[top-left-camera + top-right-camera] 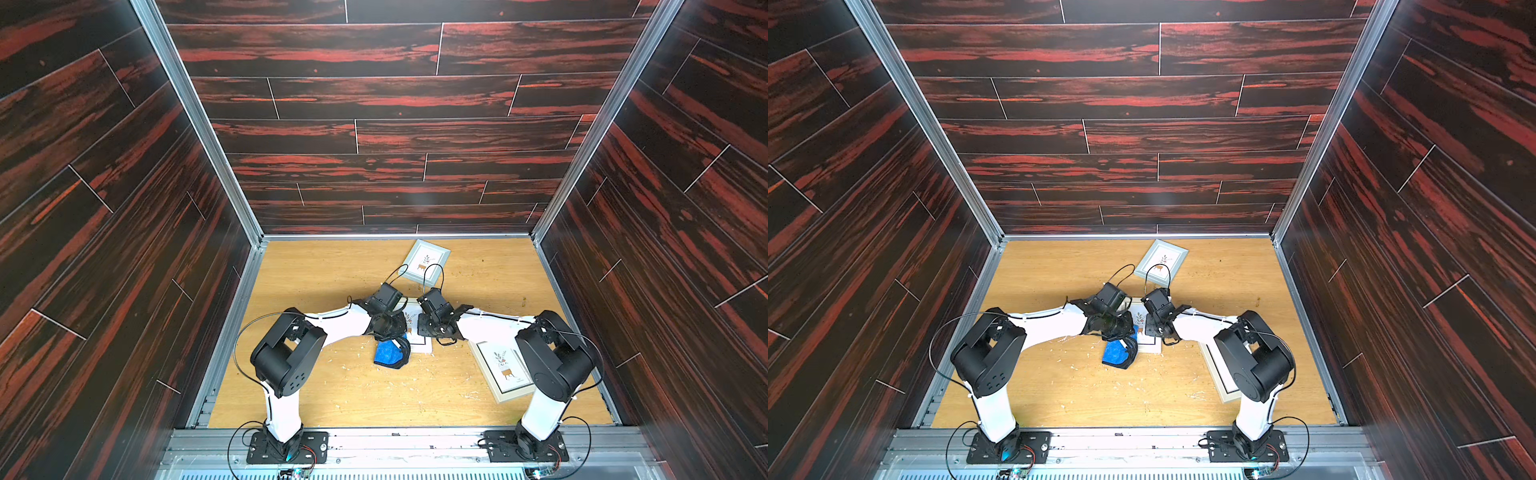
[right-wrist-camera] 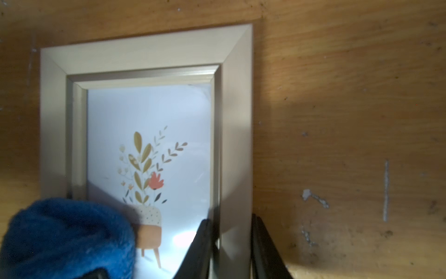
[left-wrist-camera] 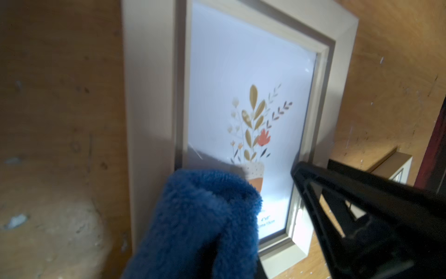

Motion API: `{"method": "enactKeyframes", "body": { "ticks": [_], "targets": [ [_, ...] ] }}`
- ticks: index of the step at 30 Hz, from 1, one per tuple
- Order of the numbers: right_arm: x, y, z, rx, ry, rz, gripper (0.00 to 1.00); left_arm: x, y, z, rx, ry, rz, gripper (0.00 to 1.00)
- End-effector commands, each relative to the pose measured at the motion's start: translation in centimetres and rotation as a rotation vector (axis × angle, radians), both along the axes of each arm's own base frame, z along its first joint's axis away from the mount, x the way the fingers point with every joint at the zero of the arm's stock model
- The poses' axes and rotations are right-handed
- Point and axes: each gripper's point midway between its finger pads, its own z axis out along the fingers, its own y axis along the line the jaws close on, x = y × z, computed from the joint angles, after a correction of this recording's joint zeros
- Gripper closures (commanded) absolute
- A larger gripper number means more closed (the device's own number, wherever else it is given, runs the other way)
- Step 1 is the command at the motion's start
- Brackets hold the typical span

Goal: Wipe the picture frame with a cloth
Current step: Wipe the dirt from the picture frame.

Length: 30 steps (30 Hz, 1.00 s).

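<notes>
So my left tool (image 1: 395, 332) is clamped shut on the cloth (image 1: 388, 353), and my right tool (image 2: 233, 241) has its two fingers pinched on either side of the right rail of the picture frame (image 2: 144, 48). That frame lies flat in the middle of the surface (image 1: 332, 270), right between my two wrists.

In both top views you barely get any of it. My arms cover most of the frame, and only its near end (image 1: 1148, 343) and a strip between my grippers peek out. The cloth hangs as a blue wad off the frame's near left corner and down onto the surface. What those views do give you is the other two frames. There's a far frame (image 1: 426, 262) up by the back wall and a third frame (image 1: 498, 370) on the near right, half under my right arm.

The wrist cameras fill in the rest. The left wrist view shows the cloth (image 3: 205, 217) bunched up and lying over the frame's left rail (image 3: 149, 96) and the edge of the glass. The right wrist view shows the grip on the rail, with the cloth (image 2: 67, 239) at the opposite side.

The print (image 2: 147, 169) is a leafy plant in a dotted pot on an orange stool. There's a line of small print (image 3: 266, 221) under it, too blurry for me to read.
</notes>
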Motion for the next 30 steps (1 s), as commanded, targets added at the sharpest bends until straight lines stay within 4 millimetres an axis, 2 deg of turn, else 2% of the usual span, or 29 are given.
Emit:
{"method": "enactKeyframes", "body": {
  "ticks": [1, 3, 7, 9, 12, 17, 19, 22, 24, 26, 28, 30],
  "targets": [
    [-0.9, -0.8, -0.9, -0.049, 0.035, 0.013, 0.99, 4.5, 0.6, 0.7, -0.005, -0.053, 0.046, 1.00],
    [-1.0, -0.8, -0.9, -0.043, 0.033, 0.010, 0.99, 7.2, 0.5, 1.2, -0.002, -0.091, 0.069, 1.00],
    [-1.2, -0.6, -1.4, -0.033, 0.044, 0.008, 0.99, 9.0, -1.7, 1.0, -0.057, -0.065, 0.042, 1.00],
    [-1.2, -0.5, -1.4, -0.027, 0.047, 0.009, 0.99, 8.6, -2.3, 0.7, -0.053, -0.057, 0.032, 1.00],
    [-1.2, -0.7, -1.2, -0.034, 0.041, 0.006, 0.99, 6.7, -2.0, 0.4, -0.039, -0.032, 0.016, 1.00],
    [-1.3, -1.2, -1.5, -0.056, 0.043, 0.007, 0.99, 2.2, 0.5, -0.7, 0.015, 0.011, -0.002, 1.00],
    [-1.2, -1.1, -1.5, -0.056, 0.043, 0.008, 0.99, 2.2, 1.6, -0.5, 0.036, 0.000, 0.011, 1.00],
    [-1.0, -0.9, -1.5, -0.057, 0.043, 0.010, 0.99, 4.1, 2.2, 0.0, 0.022, -0.009, 0.037, 1.00],
    [-0.7, -0.9, -1.2, -0.063, 0.036, 0.007, 0.99, 5.7, 1.7, 0.8, 0.030, -0.037, 0.034, 1.00],
    [-0.5, -1.1, -1.0, -0.077, 0.030, -0.002, 0.99, 5.9, 0.8, 1.0, 0.021, -0.041, 0.024, 1.00],
    [-0.3, -1.3, -0.9, -0.086, 0.028, -0.008, 0.99, 4.8, -0.5, 0.9, 0.009, -0.037, -0.007, 1.00],
    [-0.3, -1.5, -1.0, -0.088, 0.033, -0.012, 0.99, 2.6, -1.3, 0.3, 0.009, -0.013, -0.040, 1.00]
  ]
}}
